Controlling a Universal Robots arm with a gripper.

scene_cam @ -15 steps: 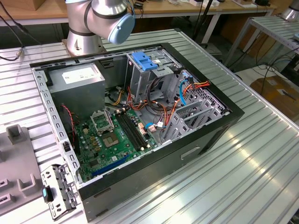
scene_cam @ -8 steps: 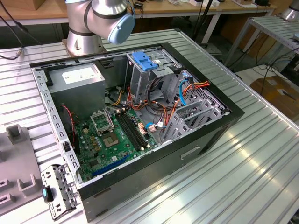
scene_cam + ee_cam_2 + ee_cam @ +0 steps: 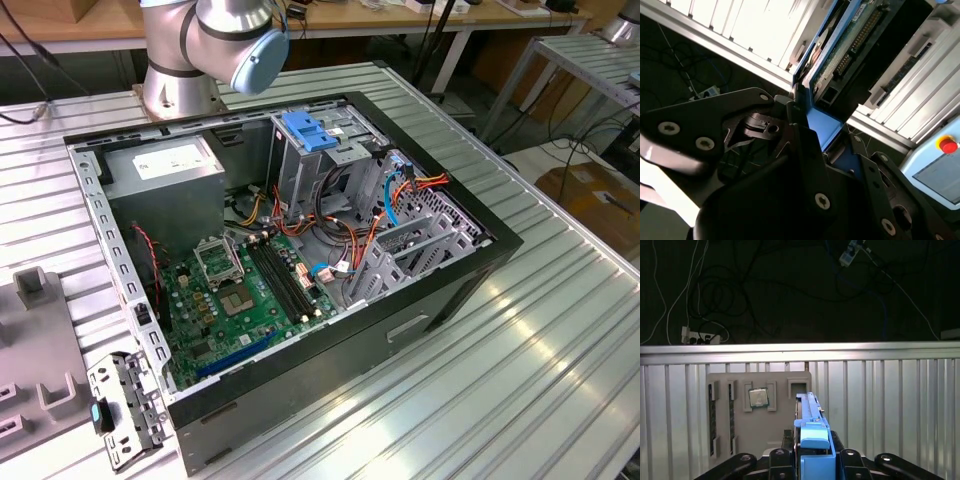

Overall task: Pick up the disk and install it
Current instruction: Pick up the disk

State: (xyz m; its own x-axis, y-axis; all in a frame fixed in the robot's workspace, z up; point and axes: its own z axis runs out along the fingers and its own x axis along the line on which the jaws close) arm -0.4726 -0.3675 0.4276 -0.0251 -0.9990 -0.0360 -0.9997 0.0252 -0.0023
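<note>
Tightly clamped on disk (image 3: 809,412) by smooth blue plastic carrier (image 3: 815,437): black gripper (image 3: 812,457) fingers (image 3: 807,150) narrow; flat slab, green circuit-board face.

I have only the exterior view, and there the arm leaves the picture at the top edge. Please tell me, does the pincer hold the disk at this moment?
Observer: Yes. In the first wrist view the pincer is shut on the disk, gripping it by the blue carrier.
Operator: What lies beyond the disk in that view?
Observer: A grey tray on the ribbed table, with a processor chip seated in one of its pockets.
Operator: Which side of the disk can be seen?
Observer: In the second wrist view its green circuit board is the side that shows.
</note>
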